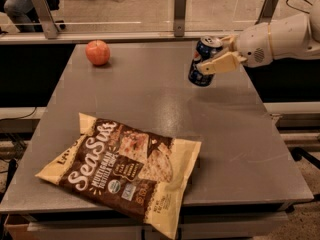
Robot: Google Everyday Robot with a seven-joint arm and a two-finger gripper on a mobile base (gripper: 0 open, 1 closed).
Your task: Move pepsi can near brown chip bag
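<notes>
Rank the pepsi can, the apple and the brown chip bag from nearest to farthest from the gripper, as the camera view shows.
1. pepsi can: clamped, tilted, in the gripper at the far right.
2. apple, far left, and brown chip bag, front left: too close to call.
</notes>
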